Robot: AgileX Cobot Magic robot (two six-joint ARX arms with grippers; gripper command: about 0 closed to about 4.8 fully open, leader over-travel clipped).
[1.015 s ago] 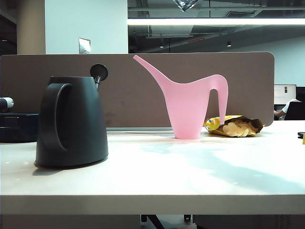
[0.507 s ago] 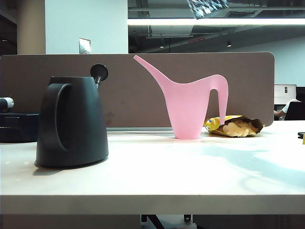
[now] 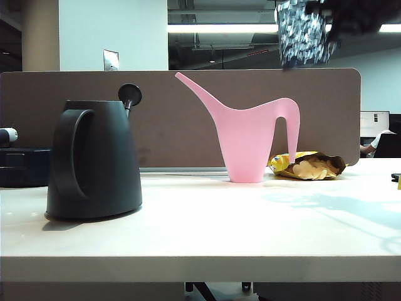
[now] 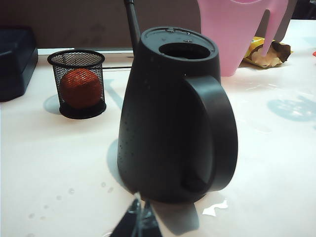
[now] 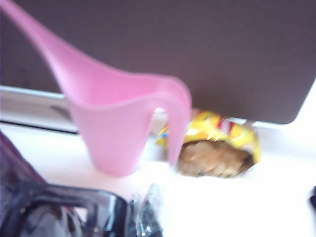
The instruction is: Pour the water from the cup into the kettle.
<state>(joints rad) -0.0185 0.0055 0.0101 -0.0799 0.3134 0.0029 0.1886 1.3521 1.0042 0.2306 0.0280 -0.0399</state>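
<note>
One black kettle (image 3: 94, 160) stands on the pale bench (image 3: 200, 238) at about 9 o'clock in the exterior view, its top opening uncovered in the left wrist view. The dimpled metal cup (image 3: 302, 31) hangs in the air at about 1 o'clock, above one pink watering can (image 3: 250, 135), clamped in the right gripper (image 3: 338, 22), which is a dark blur partly cut off by the frame's top edge. In the right wrist view that gripper and the cup are smeared dark shapes along the lower edge, hard to make out. Only the tips of the left gripper (image 4: 138, 222) show, pressed narrowly together and holding nothing, low before the kettle. One open snack bag (image 3: 310, 166) lies behind the can. One mesh cup (image 4: 78, 84) holds one red ball (image 4: 80, 88).
</note>
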